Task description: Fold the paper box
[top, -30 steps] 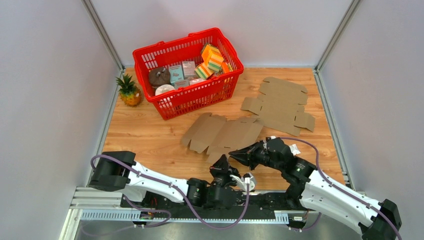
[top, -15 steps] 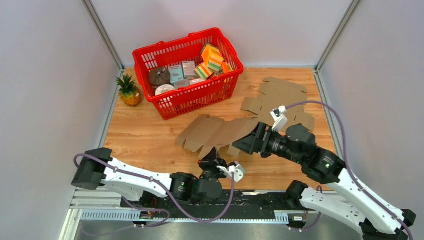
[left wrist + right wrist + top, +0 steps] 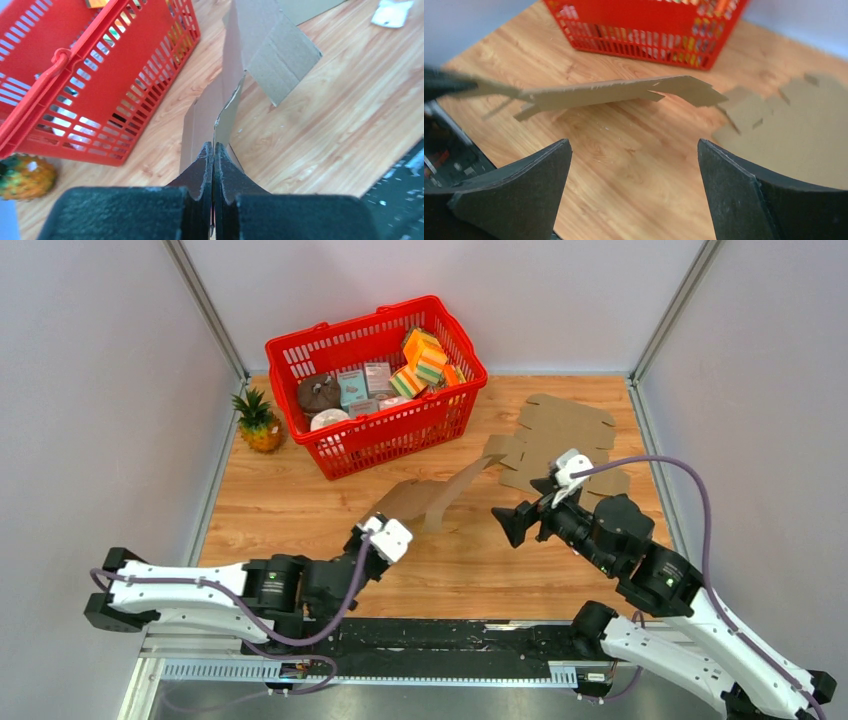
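Note:
The paper box is a flat brown cardboard blank, lifted off the table and tilted up on edge. My left gripper is shut on its near left corner; in the left wrist view the jaws pinch the sheet's edge and the blank rises away from them. My right gripper hangs open to the right of the blank, apart from it. In the right wrist view the blank shows edge-on beyond the open gripper, with nothing between its fingers.
A second flat cardboard blank lies at the back right. A red basket filled with packages stands at the back, with a pineapple to its left. Grey walls close in the table on the left, back and right.
My left arm has swung left and raised the blank from flat to on edge. My right gripper has opened and drawn back up and to the right.

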### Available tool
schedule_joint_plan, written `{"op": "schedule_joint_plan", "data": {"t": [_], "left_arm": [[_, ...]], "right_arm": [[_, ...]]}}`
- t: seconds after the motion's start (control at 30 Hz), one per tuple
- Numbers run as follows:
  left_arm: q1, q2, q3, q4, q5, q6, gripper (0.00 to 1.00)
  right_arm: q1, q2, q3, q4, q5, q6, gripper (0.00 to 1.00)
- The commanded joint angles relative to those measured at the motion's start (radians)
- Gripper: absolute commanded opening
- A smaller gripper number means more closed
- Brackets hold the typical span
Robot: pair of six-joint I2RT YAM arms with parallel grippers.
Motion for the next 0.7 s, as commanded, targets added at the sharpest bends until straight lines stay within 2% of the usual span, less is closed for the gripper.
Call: {"op": "schedule_joint_plan", "data": {"t": [0.0,0.17,0.33,0.5,0.67], "left_arm": [[0.015,-0.109,0.096,-0.205,0.145,-0.139,0.0],[0.016,-0.193,0.15,-0.307,0.177,-0.141,0.0],[0.016,-0.227,0.185,-0.364,0.175,-0.139,0.0],[0.016,-0.262,0.175,-0.37,0.174,-0.15,0.0],[0.015,-0.287,0.175,-0.39,0.162,-0.164,0.0]], "right_arm": [[0.002,0.074,0.078,0.097,-0.273,-0.344,1.0],[0.006,0.242,0.204,0.036,-0.422,-0.473,0.96],[0.043,0.381,0.335,0.003,-0.437,-0.668,0.88],[0.083,0.505,0.399,-0.011,-0.542,-0.798,0.84],[0.104,0.584,0.47,-0.073,-0.597,-0.821,0.72]]}}
